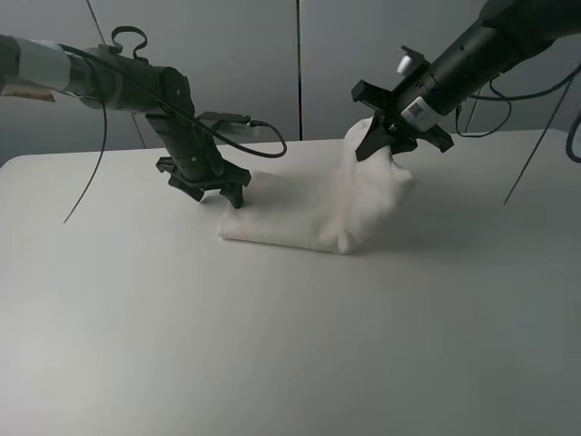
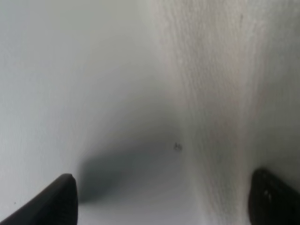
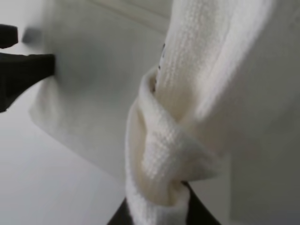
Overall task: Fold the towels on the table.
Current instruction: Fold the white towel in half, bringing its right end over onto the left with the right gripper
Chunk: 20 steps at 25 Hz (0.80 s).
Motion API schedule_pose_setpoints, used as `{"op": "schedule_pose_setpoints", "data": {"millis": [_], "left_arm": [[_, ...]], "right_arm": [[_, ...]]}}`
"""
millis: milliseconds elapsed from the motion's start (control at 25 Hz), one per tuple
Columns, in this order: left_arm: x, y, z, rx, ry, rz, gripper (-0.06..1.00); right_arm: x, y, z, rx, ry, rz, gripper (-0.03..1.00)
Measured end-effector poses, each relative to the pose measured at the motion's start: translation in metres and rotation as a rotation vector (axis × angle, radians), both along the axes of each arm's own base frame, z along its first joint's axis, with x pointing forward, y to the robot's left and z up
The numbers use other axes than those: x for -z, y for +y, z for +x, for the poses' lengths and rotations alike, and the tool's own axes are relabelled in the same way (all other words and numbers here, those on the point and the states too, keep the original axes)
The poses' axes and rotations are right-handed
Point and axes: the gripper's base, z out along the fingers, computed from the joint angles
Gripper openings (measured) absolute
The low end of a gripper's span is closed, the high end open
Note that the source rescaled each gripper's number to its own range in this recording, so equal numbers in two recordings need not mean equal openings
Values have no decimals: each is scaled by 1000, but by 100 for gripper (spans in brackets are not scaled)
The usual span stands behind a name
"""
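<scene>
The white terry towel (image 1: 309, 211) lies partly folded in the middle of the white table (image 1: 272, 345). Its right end is lifted. My right gripper (image 1: 392, 141) is shut on that raised end. In the right wrist view the cloth (image 3: 164, 154) is bunched and pinched between the dark fingers (image 3: 199, 216), and a small dark print (image 3: 162, 52) shows at a fold. My left gripper (image 1: 220, 194) is open and low over the table at the towel's left edge. In the left wrist view its two fingertips (image 2: 58, 199) stand wide apart, one over bare table (image 2: 70, 70) and one over towel (image 2: 225, 93).
Grey wall panels (image 1: 300, 64) stand behind the table's far edge. Cables (image 1: 245, 136) hang from both arms. The left arm's gripper shows as a dark shape in the right wrist view (image 3: 21, 72).
</scene>
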Motion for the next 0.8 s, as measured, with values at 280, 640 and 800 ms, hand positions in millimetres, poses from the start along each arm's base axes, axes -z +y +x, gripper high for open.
{"op": "schedule_pose_setpoints", "data": {"millis": [280, 640, 800], "left_arm": [[0, 0, 0, 0, 4, 1, 95], [0, 0, -1, -5, 13, -5, 95], [-1, 0, -1, -2, 23, -5, 95]], "right_arm": [[-7, 37, -3, -10, -63, 106, 0], [7, 71, -4, 2, -86, 150, 0], [14, 80, -4, 6, -91, 159, 0]]}}
